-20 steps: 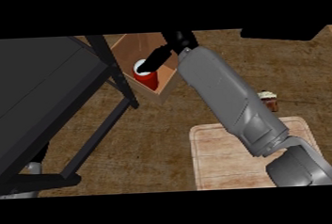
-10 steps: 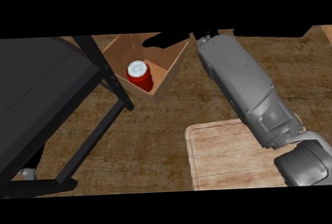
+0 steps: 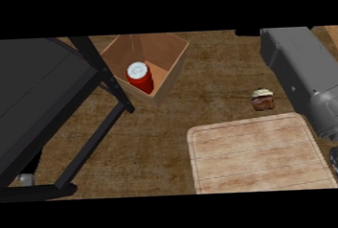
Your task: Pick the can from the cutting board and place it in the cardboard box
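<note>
A small cupcake (image 3: pixel 263 99) with pale frosting stands upright on the brown wooden tabletop (image 3: pixel 198 81). A large dark frame (image 3: pixel 37 107) with black bars covers the left side of the view.

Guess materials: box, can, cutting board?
Cardboard box: looks like matte brown corrugated card, with flat tan walls and thin edges. Can, standing in the box: probably metal, with a glossy red side and a pale silvery top. Cutting board: pale unvarnished wood, judging by lengthwise grain streaks and a routed groove near the rim.
</note>
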You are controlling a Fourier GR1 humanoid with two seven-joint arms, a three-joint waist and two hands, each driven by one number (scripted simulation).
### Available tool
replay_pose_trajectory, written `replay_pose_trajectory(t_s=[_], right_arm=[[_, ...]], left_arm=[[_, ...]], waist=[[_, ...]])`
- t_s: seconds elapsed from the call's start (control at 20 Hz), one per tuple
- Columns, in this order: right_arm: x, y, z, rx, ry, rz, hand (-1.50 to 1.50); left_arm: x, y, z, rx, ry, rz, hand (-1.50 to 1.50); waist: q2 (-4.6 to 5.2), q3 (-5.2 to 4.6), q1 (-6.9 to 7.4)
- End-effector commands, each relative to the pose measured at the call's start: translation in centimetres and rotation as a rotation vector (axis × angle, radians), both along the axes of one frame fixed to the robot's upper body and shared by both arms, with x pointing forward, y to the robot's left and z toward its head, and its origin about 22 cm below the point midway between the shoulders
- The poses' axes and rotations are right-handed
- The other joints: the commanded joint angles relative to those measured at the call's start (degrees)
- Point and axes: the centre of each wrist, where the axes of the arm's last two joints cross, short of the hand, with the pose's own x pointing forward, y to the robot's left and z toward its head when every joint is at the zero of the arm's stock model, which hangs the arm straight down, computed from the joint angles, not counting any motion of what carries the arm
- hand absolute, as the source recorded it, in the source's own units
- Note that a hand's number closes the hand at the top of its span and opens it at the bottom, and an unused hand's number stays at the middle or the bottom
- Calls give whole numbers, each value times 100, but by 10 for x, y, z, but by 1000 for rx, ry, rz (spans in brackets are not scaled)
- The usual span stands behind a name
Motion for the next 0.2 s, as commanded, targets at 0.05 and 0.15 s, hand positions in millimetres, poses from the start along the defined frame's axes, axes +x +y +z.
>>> replay_pose_trajectory(t_s=[0.05, 0.15], right_arm=[[-9, -82, -2, -2, -23, 6, -150], [-12, -99, 1, -20, -24, 12, -150]], left_arm=[[1, -25, -3, -58, -38, -52, 0], [9, -41, 13, -66, -45, -72, 0]], waist=[[22, 24, -7], [14, 32, -9]])
